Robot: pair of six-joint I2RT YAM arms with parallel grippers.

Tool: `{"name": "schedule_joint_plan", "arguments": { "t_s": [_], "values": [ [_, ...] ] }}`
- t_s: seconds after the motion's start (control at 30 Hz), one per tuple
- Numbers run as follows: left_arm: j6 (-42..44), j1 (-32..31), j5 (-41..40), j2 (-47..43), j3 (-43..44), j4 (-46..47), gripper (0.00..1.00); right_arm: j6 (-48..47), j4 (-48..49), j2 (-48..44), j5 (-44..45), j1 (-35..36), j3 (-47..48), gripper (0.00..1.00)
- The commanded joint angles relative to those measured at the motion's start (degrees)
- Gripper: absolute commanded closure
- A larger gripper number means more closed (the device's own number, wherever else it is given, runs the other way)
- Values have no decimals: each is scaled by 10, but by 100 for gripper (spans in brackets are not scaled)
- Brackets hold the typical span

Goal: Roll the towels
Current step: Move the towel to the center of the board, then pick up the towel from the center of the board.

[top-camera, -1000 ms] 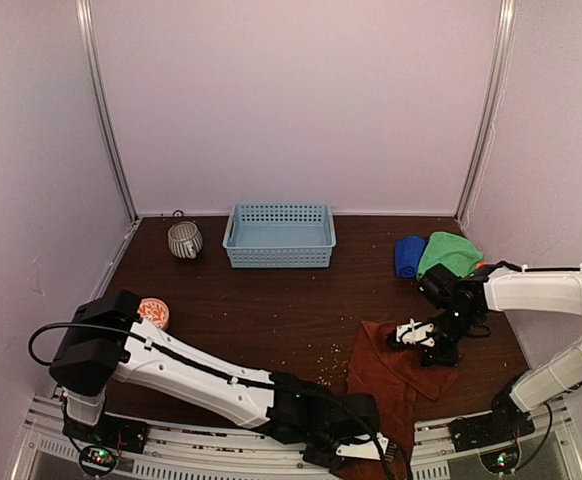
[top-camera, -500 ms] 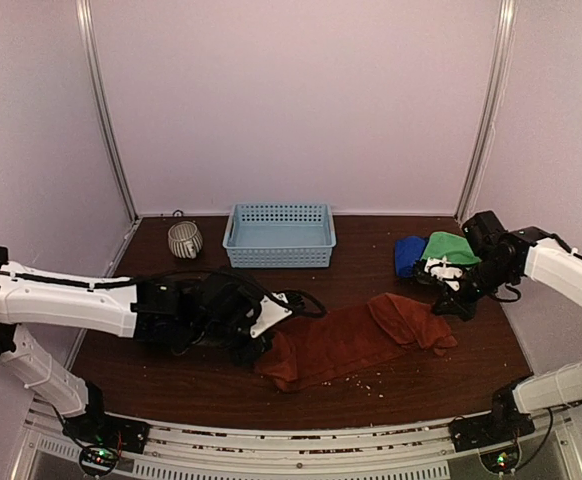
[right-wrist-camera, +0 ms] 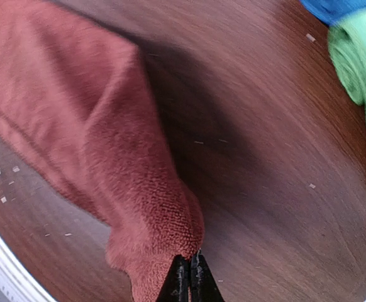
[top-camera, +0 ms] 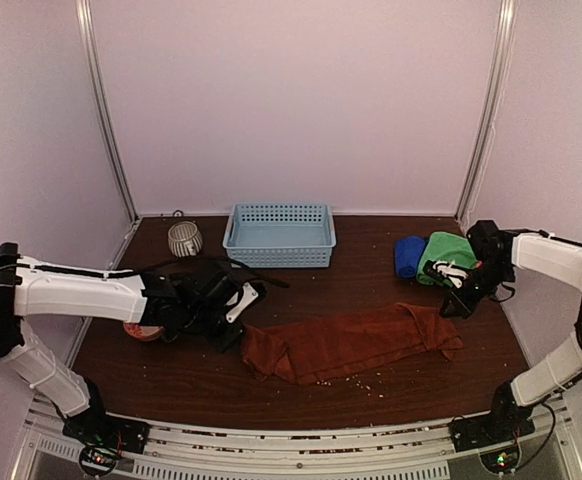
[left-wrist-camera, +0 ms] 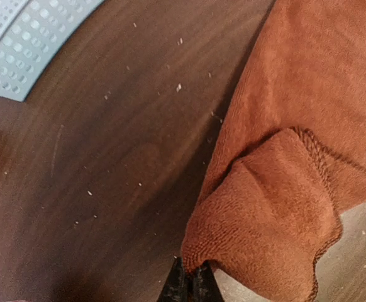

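The rust-red towel [top-camera: 346,343] lies stretched left to right across the middle front of the table, partly folded over itself. My left gripper [top-camera: 235,335] is shut on its left corner [left-wrist-camera: 265,214], fingertips low over the wood. My right gripper [top-camera: 453,306] is shut on its right corner [right-wrist-camera: 151,207]. The bright green towel [top-camera: 449,252] and the blue towel [top-camera: 408,256] lie bunched at the back right, just behind my right gripper; both show at the right wrist view's top right, green towel [right-wrist-camera: 362,69], blue towel [right-wrist-camera: 334,7]. The orange patterned towel is out of view.
A light blue lattice basket [top-camera: 279,236] stands at the back centre, its corner in the left wrist view [left-wrist-camera: 19,44]. A striped mug [top-camera: 183,239] stands left of it. The orange-and-white bowl [top-camera: 137,330] is half hidden under my left arm. Crumbs dot the wood.
The red towel has been dragged from the right front corner and pulled out into a long strip. My left gripper went left with one corner; my right gripper holds the other end, now higher.
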Motion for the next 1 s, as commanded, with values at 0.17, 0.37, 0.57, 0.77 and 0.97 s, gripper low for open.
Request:
{"name": "schedule_joint_plan", "arguments": {
  "t_s": [0.17, 0.37, 0.57, 0.77, 0.97],
  "values": [
    [-43, 2, -18, 9, 63, -77, 56, 67, 66, -46, 57, -35, -1, 76],
    [-21, -42, 67, -88, 33, -48, 52, 58, 107, -127, 13, -32, -44, 68],
    [17, -158, -2, 15, 96, -77, 27, 39, 174, -142, -132, -31, -101, 67],
    [50, -174, -13, 108, 136, -94, 42, 33, 185, -121, -127, -2, -105, 67],
    [60, -174, -38, 154, 147, -89, 40, 23, 183, -120, -126, 1, -115, 67]
  ]
}}
